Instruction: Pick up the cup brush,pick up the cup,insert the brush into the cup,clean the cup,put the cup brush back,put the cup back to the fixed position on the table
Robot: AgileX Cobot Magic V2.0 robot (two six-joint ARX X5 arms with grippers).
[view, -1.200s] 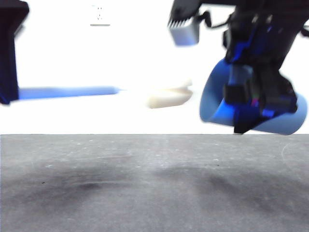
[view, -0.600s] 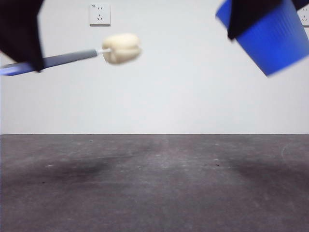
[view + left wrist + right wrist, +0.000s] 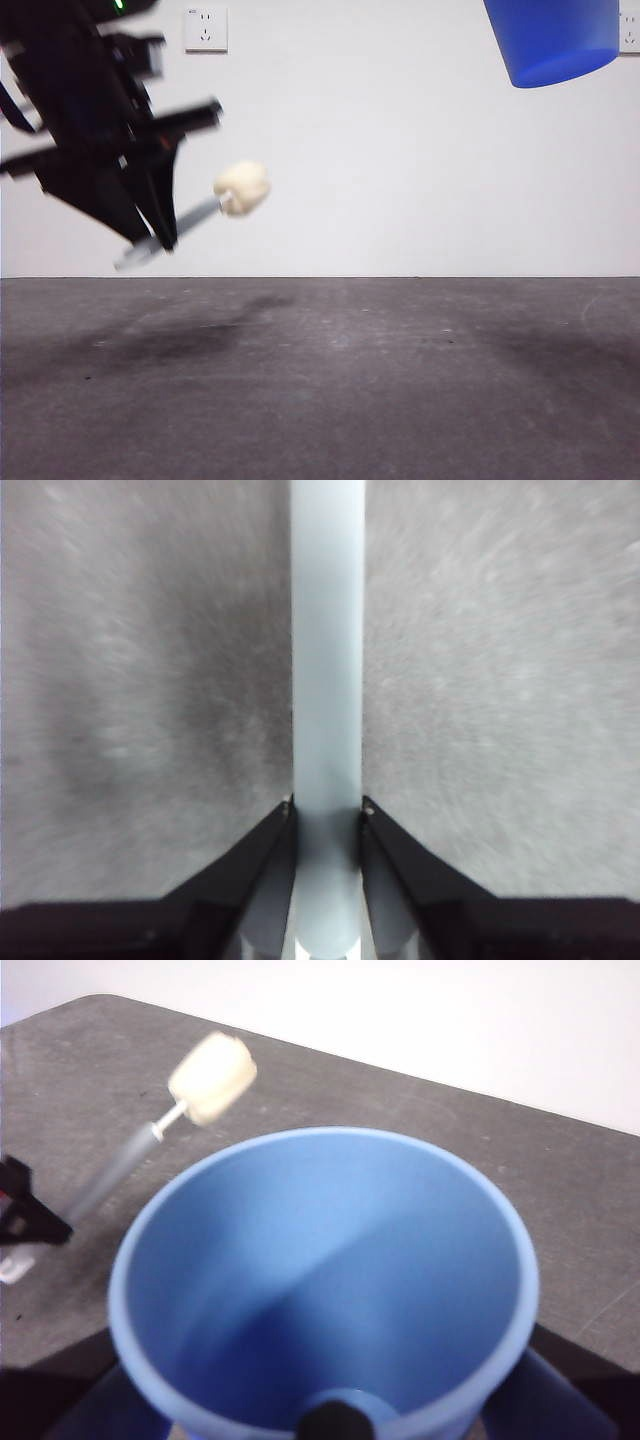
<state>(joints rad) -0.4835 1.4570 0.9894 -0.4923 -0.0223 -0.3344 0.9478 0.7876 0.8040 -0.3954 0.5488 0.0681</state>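
- Clamping both black jaws of the left gripper [image 3: 327, 810] against the grey handle of the cup brush [image 3: 327, 680], one jaw on each side.
- Running straight out from between the jaws and leaving the picture.
- Hanging above the table [image 3: 500, 680], probably clear of it, though everything is blurred.

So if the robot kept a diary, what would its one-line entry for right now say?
left gripper: shut on cup brush, in air, sponge outside cup | right gripper: holds cup, raised, mouth empty | table: below both

cup brush [image 3: 205, 210] lowered and tilted head-up, cup [image 3: 555, 40] raised higher
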